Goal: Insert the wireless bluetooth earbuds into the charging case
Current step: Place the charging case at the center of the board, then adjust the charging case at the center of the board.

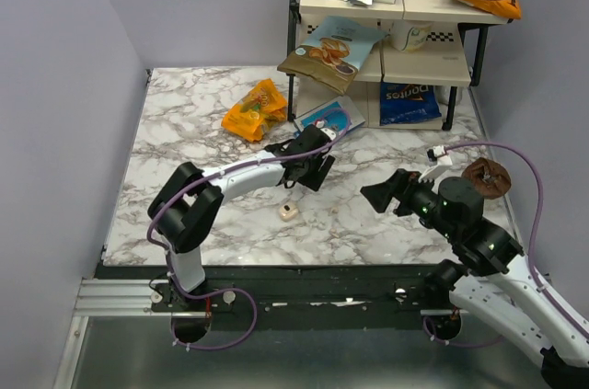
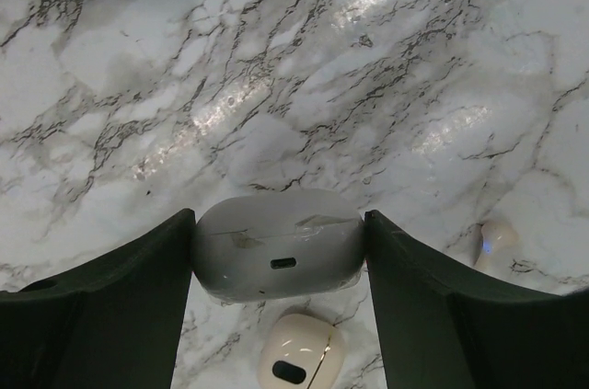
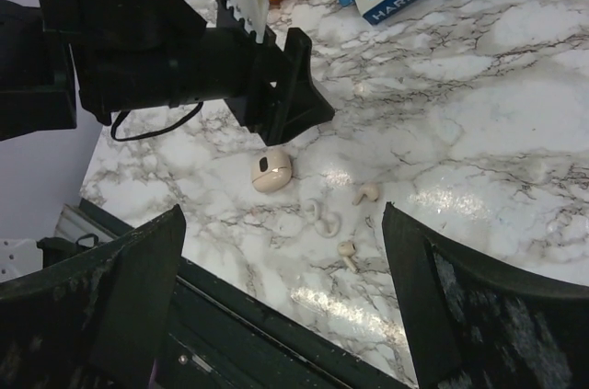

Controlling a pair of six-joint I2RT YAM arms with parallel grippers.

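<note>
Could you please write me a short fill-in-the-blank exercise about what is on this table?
1. The cream charging case lies on a ___-patterned table.
2. The right pincer stands ___ with nothing in it.
3. A pale rounded object sits between the fingers of the ___ pincer.
4. The snack bag lying on the table is ___ in colour.

Missing words: marble; open; left; orange

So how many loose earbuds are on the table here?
2. The farther earbud lies on the marble table, right of a pale loop; the nearer earbud lies toward its front edge. Others may be hidden.
</note>
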